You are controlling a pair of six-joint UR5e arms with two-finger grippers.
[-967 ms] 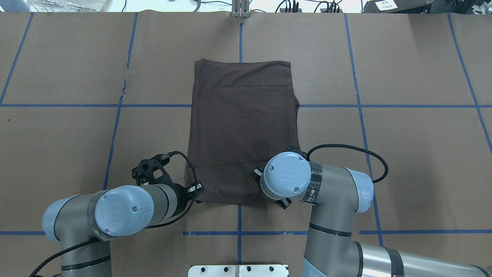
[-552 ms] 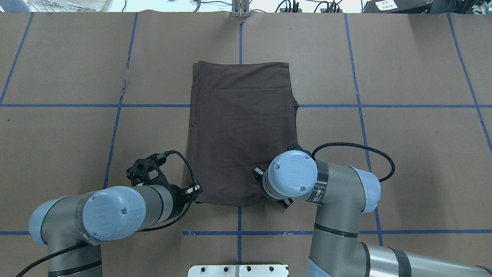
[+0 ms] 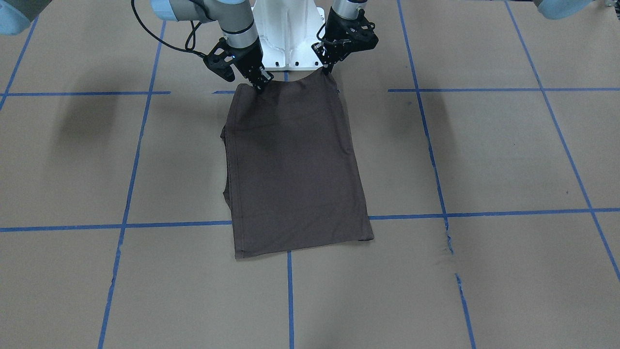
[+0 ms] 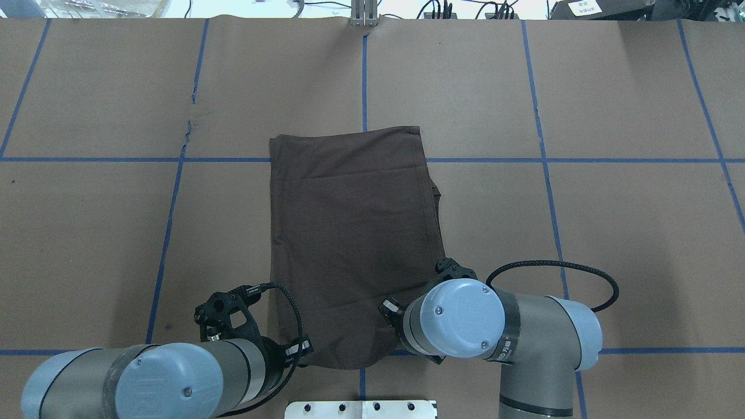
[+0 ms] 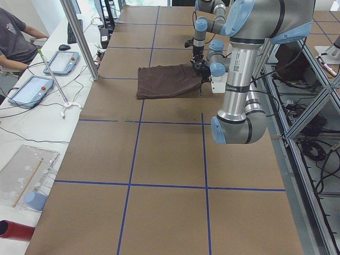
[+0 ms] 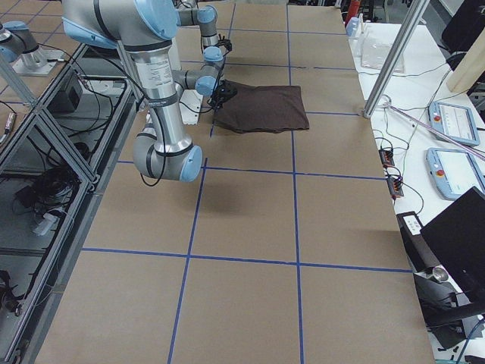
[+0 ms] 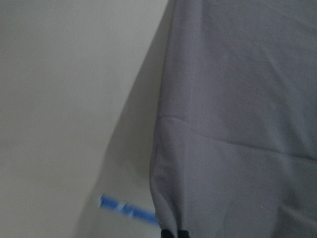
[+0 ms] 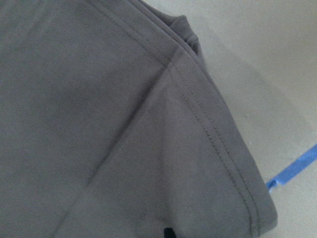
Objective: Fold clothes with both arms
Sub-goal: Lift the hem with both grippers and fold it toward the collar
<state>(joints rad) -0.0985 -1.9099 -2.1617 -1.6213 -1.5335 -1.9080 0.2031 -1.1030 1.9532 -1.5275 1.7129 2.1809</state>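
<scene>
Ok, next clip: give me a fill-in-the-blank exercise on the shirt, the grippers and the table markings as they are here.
1. Only ____ garment, a dark folded T-shirt, lies on the table.
2. The left gripper and the right gripper each pinch a corner of the shirt's edge nearest the ____.
3. The tape lines that mark a grid on the table are ____.

Missing words: one; robot; blue.
</scene>
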